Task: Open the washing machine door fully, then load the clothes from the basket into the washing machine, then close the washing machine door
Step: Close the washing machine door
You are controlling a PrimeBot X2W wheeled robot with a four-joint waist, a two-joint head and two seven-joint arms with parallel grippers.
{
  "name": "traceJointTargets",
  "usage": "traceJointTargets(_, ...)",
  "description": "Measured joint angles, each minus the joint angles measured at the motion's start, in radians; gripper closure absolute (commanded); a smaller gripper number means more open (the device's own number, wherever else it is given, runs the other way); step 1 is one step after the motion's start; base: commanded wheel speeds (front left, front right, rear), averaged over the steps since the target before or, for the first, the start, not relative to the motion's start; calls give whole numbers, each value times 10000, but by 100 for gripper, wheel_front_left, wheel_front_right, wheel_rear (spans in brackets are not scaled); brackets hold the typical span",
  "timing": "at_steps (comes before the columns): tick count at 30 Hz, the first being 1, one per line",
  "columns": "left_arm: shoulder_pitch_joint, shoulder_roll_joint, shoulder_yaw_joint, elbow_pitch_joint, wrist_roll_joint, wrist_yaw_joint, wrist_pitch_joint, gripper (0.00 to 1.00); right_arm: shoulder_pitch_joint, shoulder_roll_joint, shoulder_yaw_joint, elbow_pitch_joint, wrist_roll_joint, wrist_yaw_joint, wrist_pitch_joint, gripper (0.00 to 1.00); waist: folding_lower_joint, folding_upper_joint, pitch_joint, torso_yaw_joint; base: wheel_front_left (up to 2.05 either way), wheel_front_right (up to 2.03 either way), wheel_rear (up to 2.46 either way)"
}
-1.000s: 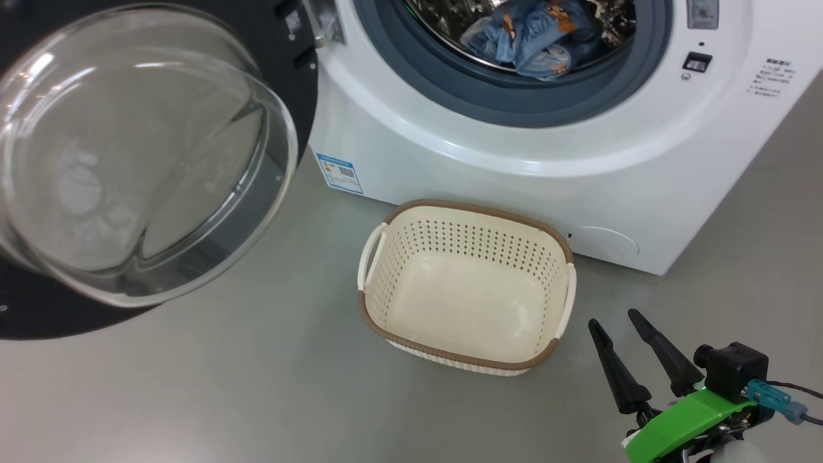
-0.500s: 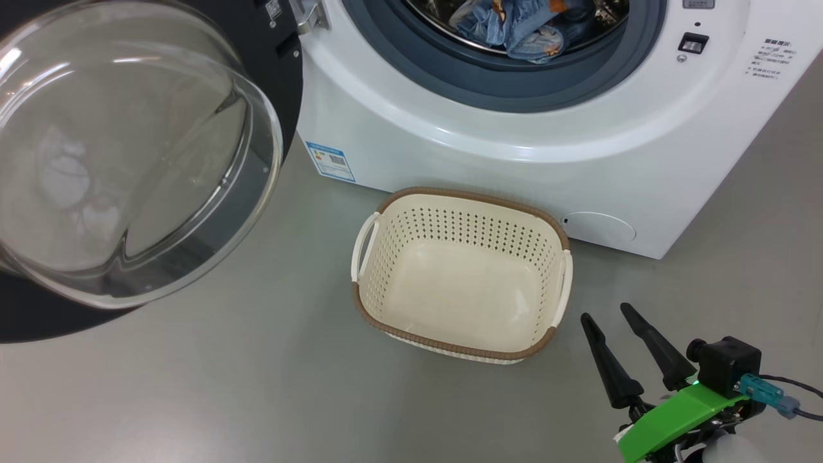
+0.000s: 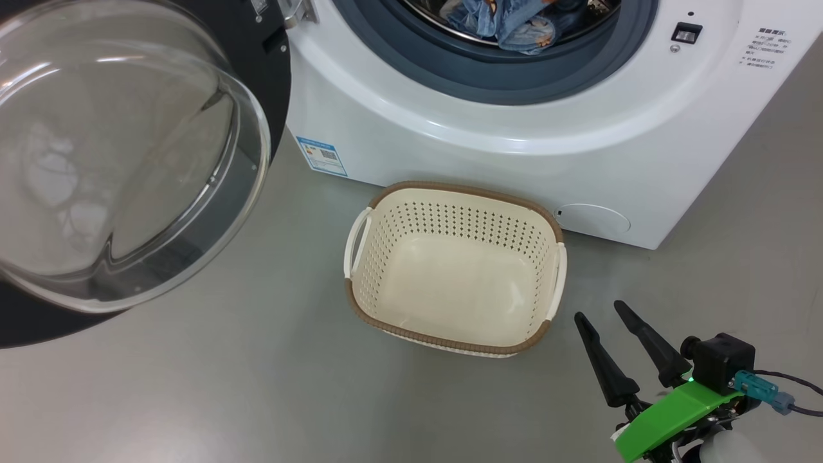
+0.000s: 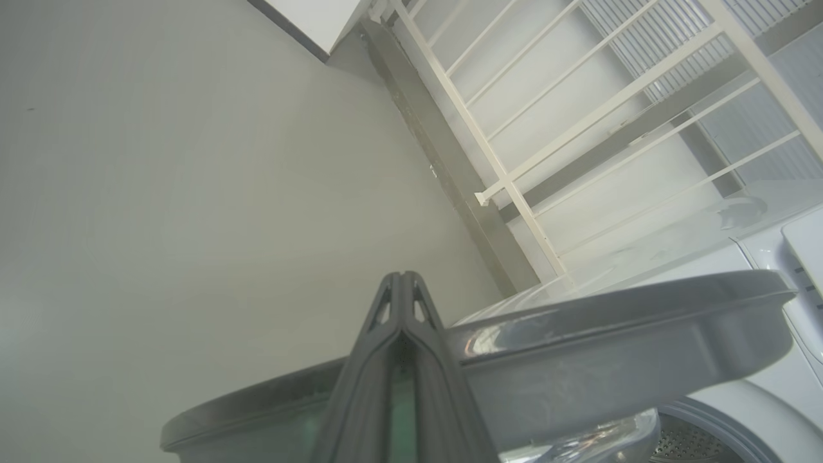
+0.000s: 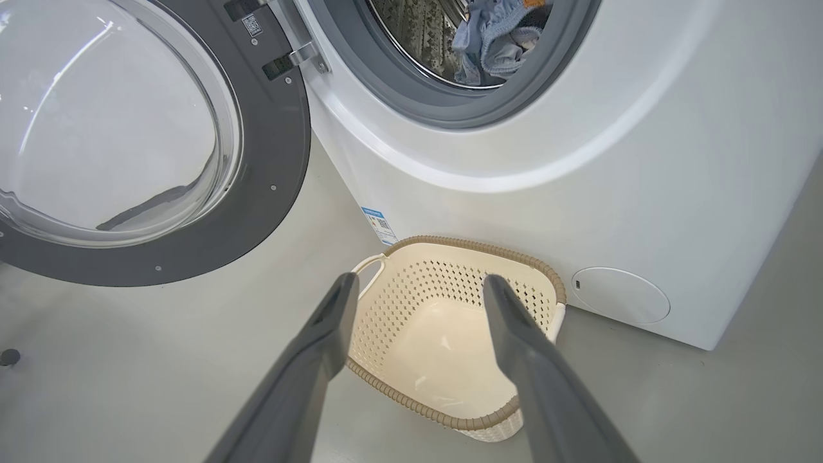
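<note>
Jaws of right gripper (image 3: 599,310) were spread, of left gripper (image 4: 402,283) pressed together by washing machine door (image 4: 578,347); clothes (image 3: 508,22) sat near gasket (image 3: 514,80), so closing might pinch them.

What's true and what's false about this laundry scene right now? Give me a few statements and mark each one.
1. The basket has nothing in it. True.
2. The washing machine door is shut. False: it stands swung wide open.
3. The clothes lie inside the washing machine. True.
4. The basket sits on top of the washing machine. False: it stands on the floor just in front of it.
</note>
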Motion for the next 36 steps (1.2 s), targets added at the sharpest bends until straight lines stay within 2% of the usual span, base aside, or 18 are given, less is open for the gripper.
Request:
traceJointTargets(13, 177, 38, -244, -504, -253, 268, 1335, 100, -41, 10, -67, 13, 0, 0, 0, 0, 0, 0, -33, -51, 0, 0, 0)
traceJointTargets(33, 1401, 111, -782, -2782, -1005, 284, 3804, 100, -30, 265, -151, 79, -2, 0, 0, 0, 0, 0, -541, 226, 0, 0, 0)
traceJointTargets(36, 1480, -42, -966, -3150, -1156, 249, 4111, 100, -28, 305, -153, 96, -2, 0, 0, 0, 0, 0, -587, 247, 0, 0, 0)
